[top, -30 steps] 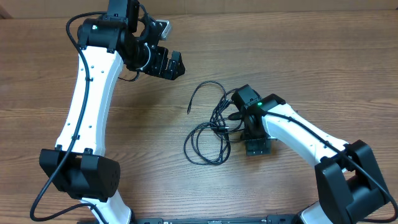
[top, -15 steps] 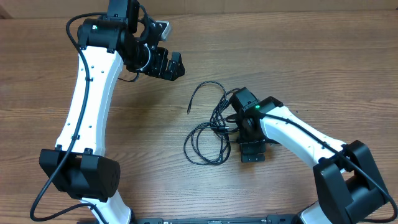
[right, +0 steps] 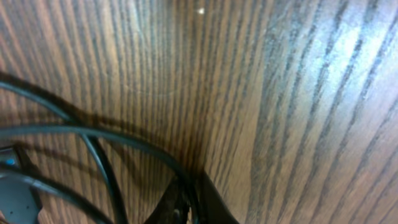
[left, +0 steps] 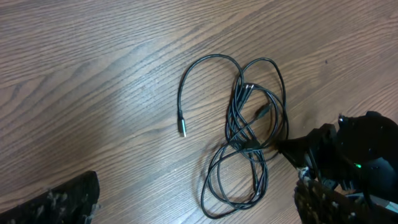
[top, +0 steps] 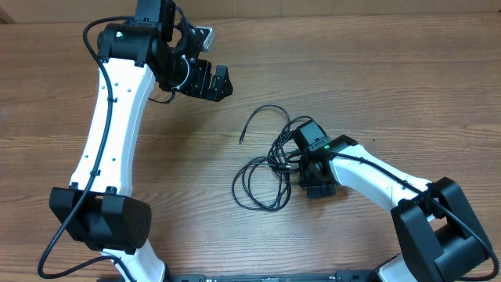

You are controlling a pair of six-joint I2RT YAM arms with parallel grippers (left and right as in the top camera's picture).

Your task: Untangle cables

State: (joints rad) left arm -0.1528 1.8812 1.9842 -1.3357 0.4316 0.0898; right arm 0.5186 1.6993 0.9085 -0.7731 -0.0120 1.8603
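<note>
On the wooden table (top: 407, 70), a little right of centre, lie the cables (top: 278, 154), thin black cords gathered in one loose bunch. Its nearest part is a wide round loop lying flat on the wood. Just beyond that loop the strands draw together into a narrow bundle, and there the right gripper (top: 290, 163) meets them, reaching in from the right side. The right wrist view shows its dark fingertips (right: 208, 202) low over the table and pressed together beside a single strand, with nothing between them, while other strands curve past on the left, untouched. From there the bunch runs on away from the robot. Its long axis lies near to far, leaning slightly right at the far end, where a smaller loop arches over. One free cord leaves that far arch and sweeps down on the left side to end in a small plug (left: 183, 132), lying apart from the bundle and pointing back toward the near edge. Well beyond all this, far and to the left, the left gripper (top: 214, 81) hangs over bare wood, well apart from the cords. Its fingers stand apart with nothing between them, and both show at the bottom corners of its own camera.
</note>
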